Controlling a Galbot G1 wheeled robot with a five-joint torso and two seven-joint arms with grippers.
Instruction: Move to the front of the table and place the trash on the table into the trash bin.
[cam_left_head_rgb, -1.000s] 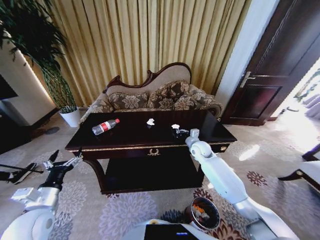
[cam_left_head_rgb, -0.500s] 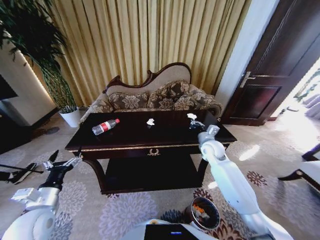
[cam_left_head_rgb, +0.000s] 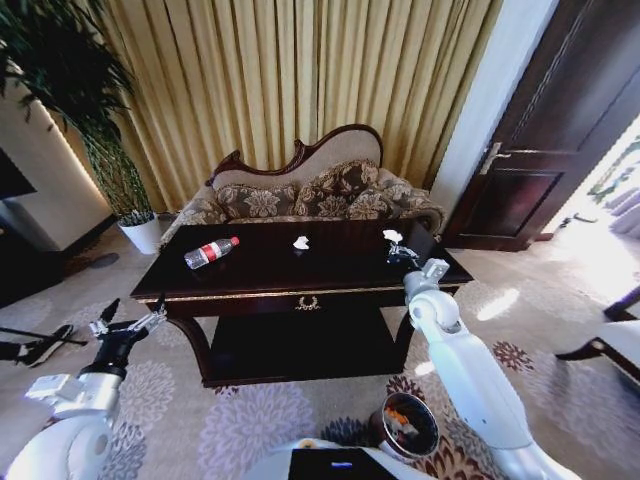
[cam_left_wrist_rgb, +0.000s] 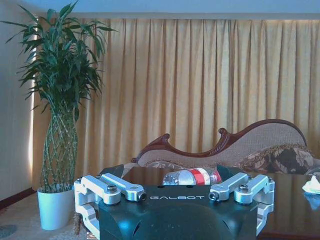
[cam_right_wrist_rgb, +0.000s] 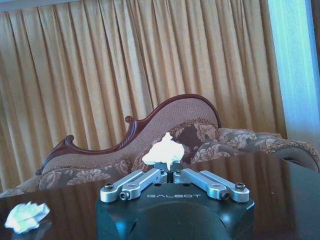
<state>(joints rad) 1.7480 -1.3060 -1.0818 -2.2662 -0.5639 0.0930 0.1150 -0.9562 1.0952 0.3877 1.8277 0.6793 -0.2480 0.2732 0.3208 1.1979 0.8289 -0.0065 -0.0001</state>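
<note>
Right tool (cam_left_head_rgb: 396, 247) grips white scrap (cam_left_head_rgb: 392, 236) above table (cam_left_head_rgb: 250, 275).

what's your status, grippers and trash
Right gripper shut on white scrap, raised above table. Left gripper open, off the table's left end. Bottle lies on table. Nothing blocking.

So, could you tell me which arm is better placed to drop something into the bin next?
The right: its gripper is shut on a white scrap, and the trash bin stands on its side.

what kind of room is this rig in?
Likely a hotel suite or formal living room: ornate carved sofa, gold floor-length curtains, patterned carpet, glossy table with trash on it.
</note>
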